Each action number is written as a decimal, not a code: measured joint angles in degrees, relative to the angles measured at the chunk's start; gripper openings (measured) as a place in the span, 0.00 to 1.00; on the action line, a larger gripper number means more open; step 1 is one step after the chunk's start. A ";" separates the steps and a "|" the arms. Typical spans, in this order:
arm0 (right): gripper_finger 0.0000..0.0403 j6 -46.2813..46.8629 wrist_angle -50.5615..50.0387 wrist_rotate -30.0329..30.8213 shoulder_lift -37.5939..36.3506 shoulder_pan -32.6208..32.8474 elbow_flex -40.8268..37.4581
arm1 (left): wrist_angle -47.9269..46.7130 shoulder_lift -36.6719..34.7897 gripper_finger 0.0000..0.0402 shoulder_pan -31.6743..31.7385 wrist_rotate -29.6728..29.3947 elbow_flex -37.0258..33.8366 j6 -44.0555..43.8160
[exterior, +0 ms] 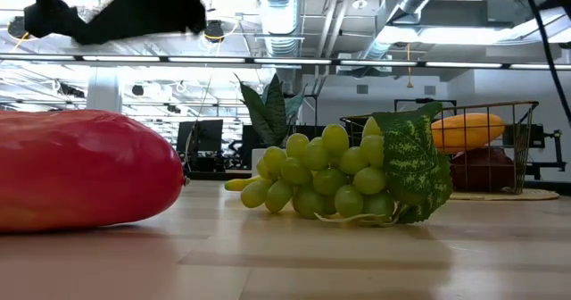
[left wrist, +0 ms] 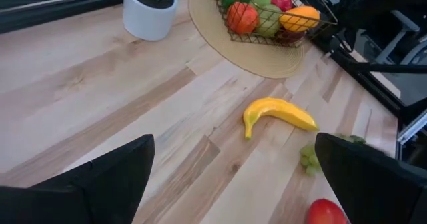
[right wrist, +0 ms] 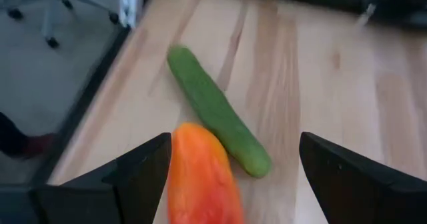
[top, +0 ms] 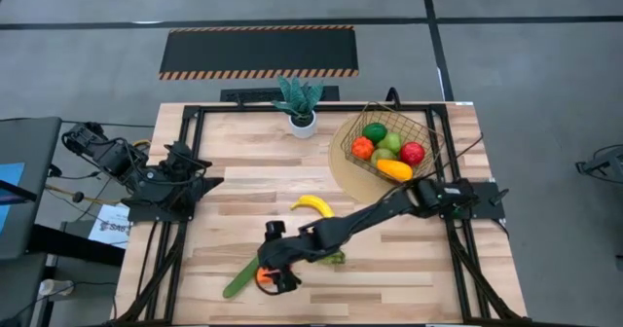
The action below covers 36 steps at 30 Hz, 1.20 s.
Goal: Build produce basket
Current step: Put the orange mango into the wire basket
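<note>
My right gripper [top: 277, 272] is open near the table's near edge, low over an orange-red pepper [right wrist: 200, 177]. The pepper lies below its fingers, with a clear gap. A green cucumber [right wrist: 217, 121] lies on the table just beyond the pepper. Green grapes [top: 331, 257] and a yellow banana [top: 313, 205] lie mid-table. The gold wire basket [top: 421, 125] stands on a round tan mat at the far right and holds several fruits. My left gripper [top: 209, 183] waits open at the table's left side. My right gripper has the pepper [right wrist: 193, 151] below its open fingers, which come from above, slanting. The pepper lies on the table. Both fingers are still well above the pepper. Neither touches it.
A spiky green plant in a white pot [top: 302, 123] stands at the far edge. The right arm [top: 380, 210] reaches across the table's middle above the grapes. Black frame rails [top: 185, 152] run along the table's sides.
</note>
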 joint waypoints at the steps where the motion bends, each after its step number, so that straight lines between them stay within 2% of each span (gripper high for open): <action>1: 0.86 0.00 -0.04 -0.57 1.11 0.01 0.42 | 0.00 0.00 0.99 -0.01 0.25 0.00 0.07; 12: 0.85 7.50 -7.69 -2.64 7.28 1.06 0.87 | -0.99 0.00 0.99 0.00 0.95 -0.02 0.11; 20: 0.68 9.77 -9.40 -2.46 5.67 1.21 0.87 | -1.05 0.00 0.99 0.00 0.95 -0.02 0.11; 23: 0.63 9.90 -9.87 -2.46 2.83 1.21 0.87 | -1.05 0.02 0.99 0.00 0.95 -0.02 0.11; 27: 0.64 8.98 -15.62 -1.74 -3.33 0.22 0.87 | -1.07 0.01 0.99 0.00 0.95 -0.02 0.09; 36: 0.67 5.55 -40.61 9.75 -21.94 -6.36 0.61 | -1.05 0.00 0.99 -0.01 0.88 -0.02 -0.27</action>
